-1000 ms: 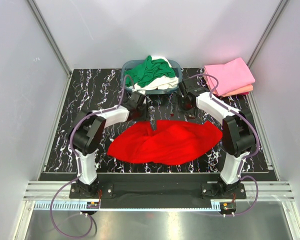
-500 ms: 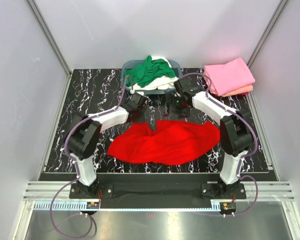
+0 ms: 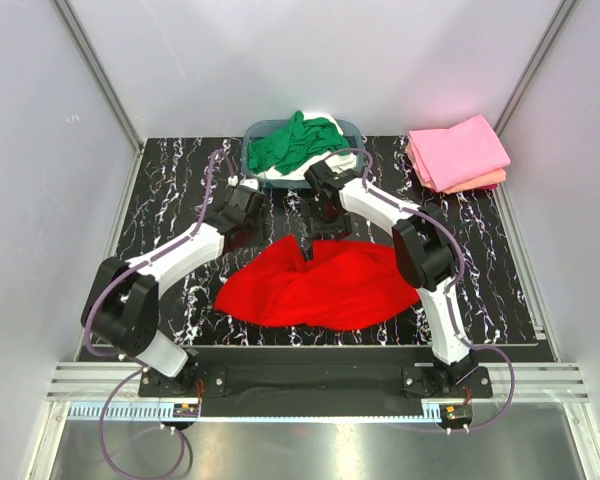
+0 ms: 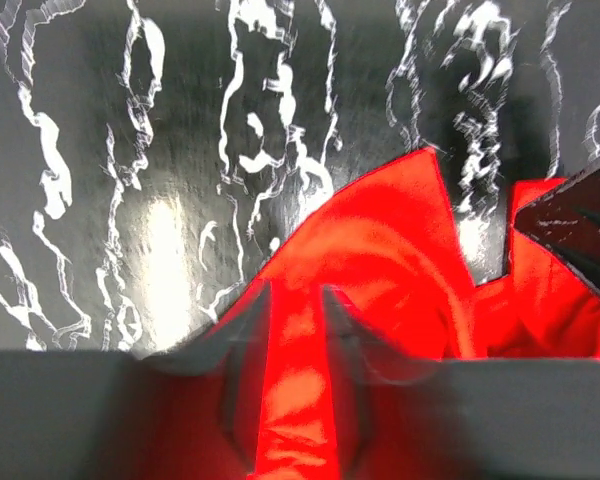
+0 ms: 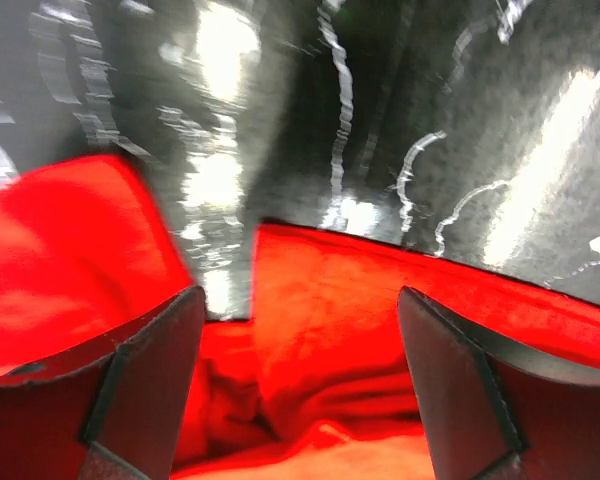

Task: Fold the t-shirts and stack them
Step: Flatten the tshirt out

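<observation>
The bright red t-shirt (image 3: 325, 285) lies crumpled in the middle of the table, its far edge forming a peak. My left gripper (image 3: 263, 235) is at that peak; in the left wrist view a strip of the red t-shirt (image 4: 380, 250) runs between the two narrow-set fingers of that gripper (image 4: 295, 292), which is partly open above it. My right gripper (image 3: 328, 222) hovers over the shirt's far edge. In the right wrist view this gripper (image 5: 300, 292) stands wide open above the red t-shirt (image 5: 330, 330), holding nothing.
A blue-grey basket (image 3: 352, 130) at the back centre holds a green t-shirt (image 3: 295, 143) on top of a white one (image 3: 315, 170). A folded pink t-shirt (image 3: 458, 150) lies on a salmon one (image 3: 488, 181) at the back right. Grey walls enclose the black marbled table (image 3: 165, 200).
Both grippers have moved left along the shirt's far edge. The left one has risen above the red cloth; the shirt's right end is now hidden under the right arm.
</observation>
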Motion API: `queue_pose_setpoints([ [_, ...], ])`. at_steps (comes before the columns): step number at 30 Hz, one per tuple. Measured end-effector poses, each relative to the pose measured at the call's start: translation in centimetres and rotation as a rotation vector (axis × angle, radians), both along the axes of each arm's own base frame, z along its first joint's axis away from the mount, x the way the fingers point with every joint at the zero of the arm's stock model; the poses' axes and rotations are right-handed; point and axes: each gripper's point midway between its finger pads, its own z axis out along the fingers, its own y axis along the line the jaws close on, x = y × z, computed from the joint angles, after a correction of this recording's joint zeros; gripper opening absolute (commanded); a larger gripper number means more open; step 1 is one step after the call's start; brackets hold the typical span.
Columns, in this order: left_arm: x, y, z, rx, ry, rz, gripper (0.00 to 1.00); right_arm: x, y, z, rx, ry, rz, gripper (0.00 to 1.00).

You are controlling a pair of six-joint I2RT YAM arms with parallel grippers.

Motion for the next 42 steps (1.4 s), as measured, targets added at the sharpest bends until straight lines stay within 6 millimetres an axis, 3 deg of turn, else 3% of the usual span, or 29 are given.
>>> queue_pose_setpoints([
  [3,0.0,-0.2,-1.7,-0.001,0.044,-0.017,0.63,-0.7,-0.7,-1.3,-0.063,0.027,-0.002,0.78],
  [7,-0.2,-0.4,-4.0,0.009,0.104,-0.029,0.63,-1.2,-1.2,-1.9,-0.112,0.038,0.0,0.73],
  [14,-0.2,-0.5,-4.5,0.007,0.107,-0.032,0.62,-1.1,-0.4,-2.7,-0.173,0.024,0.023,0.59],
  [18,-0.2,-0.5,-4.8,0.005,0.104,-0.032,0.59,-1.0,-0.2,-2.8,-0.183,0.013,0.033,0.32],
  [19,-0.3,-0.5,-5.0,0.005,0.105,-0.032,0.58,-1.0,-0.2,-2.8,-0.184,0.011,0.034,0.2],
  [22,-0.4,-0.4,-5.1,0.006,0.106,-0.033,0.57,-0.9,-0.3,-2.8,-0.192,0.005,0.037,0.05],
  [29,0.2,-1.5,-4.8,-0.013,0.093,-0.068,0.62,-0.7,-1.6,-2.3,-0.234,-0.036,0.015,0.01],
  [36,3.0,-6.2,-6.0,0.002,0.09,-0.153,0.65,-2.2,-5.3,0.4,-0.196,-0.084,-0.071,0.0],
  [40,3.1,-7.7,-7.7,0.039,0.117,-0.184,0.65,-2.5,-6.0,1.8,-0.152,-0.123,-0.1,0.0],
  [42,3.6,-8.5,-7.7,0.043,0.107,-0.189,0.65,-2.5,-5.7,1.6,-0.134,-0.129,-0.1,0.0],
])
